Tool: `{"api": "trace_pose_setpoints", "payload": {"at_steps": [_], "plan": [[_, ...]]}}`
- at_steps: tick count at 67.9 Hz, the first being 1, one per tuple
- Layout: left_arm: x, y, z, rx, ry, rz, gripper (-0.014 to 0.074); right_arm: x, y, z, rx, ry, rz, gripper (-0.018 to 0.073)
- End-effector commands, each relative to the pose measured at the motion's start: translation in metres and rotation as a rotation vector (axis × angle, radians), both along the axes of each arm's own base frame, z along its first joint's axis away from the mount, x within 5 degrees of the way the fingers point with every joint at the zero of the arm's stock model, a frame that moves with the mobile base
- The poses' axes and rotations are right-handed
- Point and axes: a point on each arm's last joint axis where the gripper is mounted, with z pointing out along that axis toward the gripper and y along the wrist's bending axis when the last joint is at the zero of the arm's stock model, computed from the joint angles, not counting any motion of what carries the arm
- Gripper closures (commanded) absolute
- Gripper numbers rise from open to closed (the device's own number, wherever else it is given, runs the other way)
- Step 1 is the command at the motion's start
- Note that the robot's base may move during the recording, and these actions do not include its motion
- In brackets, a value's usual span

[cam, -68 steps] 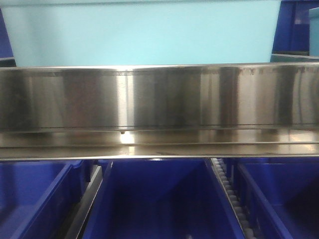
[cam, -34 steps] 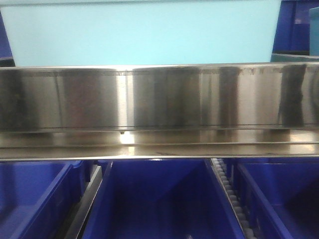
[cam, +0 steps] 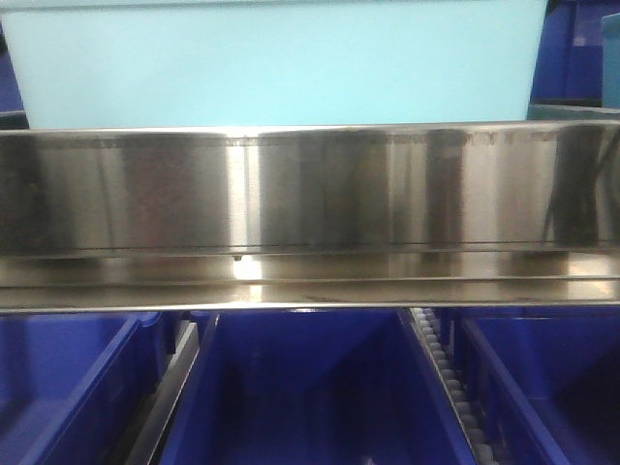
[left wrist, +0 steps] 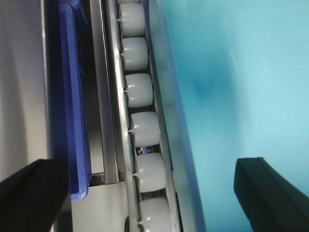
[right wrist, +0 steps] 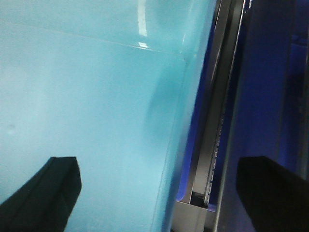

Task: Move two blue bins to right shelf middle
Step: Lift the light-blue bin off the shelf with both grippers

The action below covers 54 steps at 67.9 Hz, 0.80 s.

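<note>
Exterior front-facing view is crossed at mid height by a steel shelf rail (cam: 310,189). One pale blue bin (cam: 281,63) is seen directly above the rail, its plain front wall spanning most of the width. A sliver of a second pale blue bin (cam: 611,68) is caught above the rail at the far right edge. Dark blue crates (cam: 300,387) are lined up below the rail, and a roller track (cam: 448,373) is seen between the middle and right ones. More dark blue is visible above the rail behind the bins, detail not readable.

Left wrist view: the left gripper (left wrist: 154,195) is shown with jaws spread wide and nothing clamped. A row of white rollers (left wrist: 140,128) and the bin's wall are framed between the dark fingers (left wrist: 34,193).

Right wrist view: the right gripper (right wrist: 159,193) is likewise held wide apart, nothing pinched. The bin's corner edge and a steel track are framed between its fingers. Contact with the bin cannot be told.
</note>
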Motion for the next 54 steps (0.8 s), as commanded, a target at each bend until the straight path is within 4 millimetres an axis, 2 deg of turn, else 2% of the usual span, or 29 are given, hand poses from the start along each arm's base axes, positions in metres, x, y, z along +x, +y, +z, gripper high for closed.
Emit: {"api": "trace_pose_setpoints", "payload": {"at_steps": [1,10,15,20,29,31,37,38,39,54], "plan": [[0.002,-0.002,-0.001,-0.017,0.003,-0.001,-0.0005,0.005,0.001,-0.002,0.004,-0.014,-0.009,-0.0009],[0.005,-0.006,-0.007,-0.024,0.024,-0.005,-0.0001,0.009,0.003,-0.009,-0.005,0.009,-0.008,0.005],[0.005,-0.007,-0.009,-0.021,0.032,-0.007,0.0021,0.009,0.003,-0.01,-0.007,0.015,-0.008,0.0139],[0.005,-0.01,-0.01,-0.02,0.034,-0.015,0.0082,0.009,0.003,-0.01,-0.008,0.016,-0.007,0.0249],[0.005,-0.013,-0.01,-0.023,0.027,-0.023,0.0316,0.009,0.003,-0.012,-0.013,0.028,-0.006,0.0489],[0.005,-0.013,-0.01,-0.025,0.022,-0.023,0.0408,0.009,0.003,-0.013,-0.015,0.033,-0.006,0.056],[0.006,-0.014,-0.009,-0.027,0.016,-0.023,0.0606,0.01,0.003,-0.016,-0.021,0.048,-0.005,0.0699],[0.006,-0.014,-0.009,-0.027,0.016,-0.023,0.0665,0.01,0.003,-0.016,-0.021,0.049,-0.005,0.0724],[0.006,-0.014,-0.009,-0.027,0.016,-0.023,0.0704,0.01,0.003,-0.016,-0.021,0.049,-0.005,0.0724],[0.006,-0.014,-0.007,-0.028,0.014,-0.023,0.0707,0.009,0.003,-0.017,-0.023,0.061,-0.009,0.0712]]}}
